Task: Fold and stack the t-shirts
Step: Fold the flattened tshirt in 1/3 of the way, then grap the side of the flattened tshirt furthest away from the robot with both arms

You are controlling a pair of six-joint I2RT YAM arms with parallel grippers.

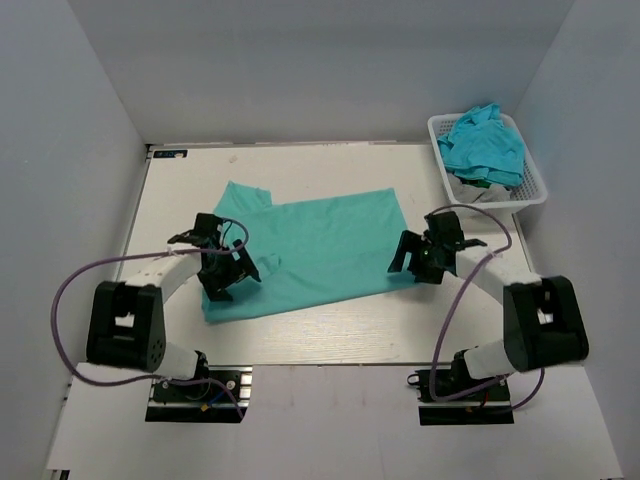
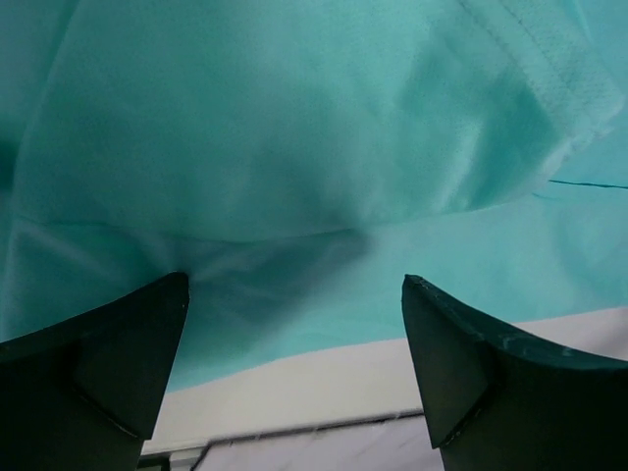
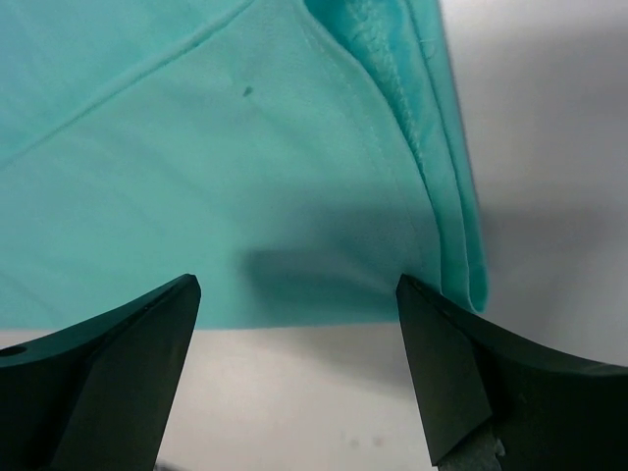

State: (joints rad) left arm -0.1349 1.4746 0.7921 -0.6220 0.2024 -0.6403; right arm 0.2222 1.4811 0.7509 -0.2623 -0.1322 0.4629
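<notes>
Teal t-shirt [image 1: 310, 250] lies flat on the worktop [image 1: 330, 335]; crumpled t-shirts [image 1: 485, 145] fill the white mesh basket [image 1: 532, 183]. Left jaws and right jaws stand spread over the flat shirt's opposite edges, gripping nothing.

a robotics lab test cell: plain grey partition walls [image 1: 330, 60] box in a pale wood-grain table [image 1: 330, 335] on its left, far and right sides, a left arm [image 1: 125, 325] and a right arm [image 1: 540, 320] sit bolted on black base plates [image 1: 195, 398] at the near edge, trailing looped purple cables [image 1: 62, 300].
</notes>
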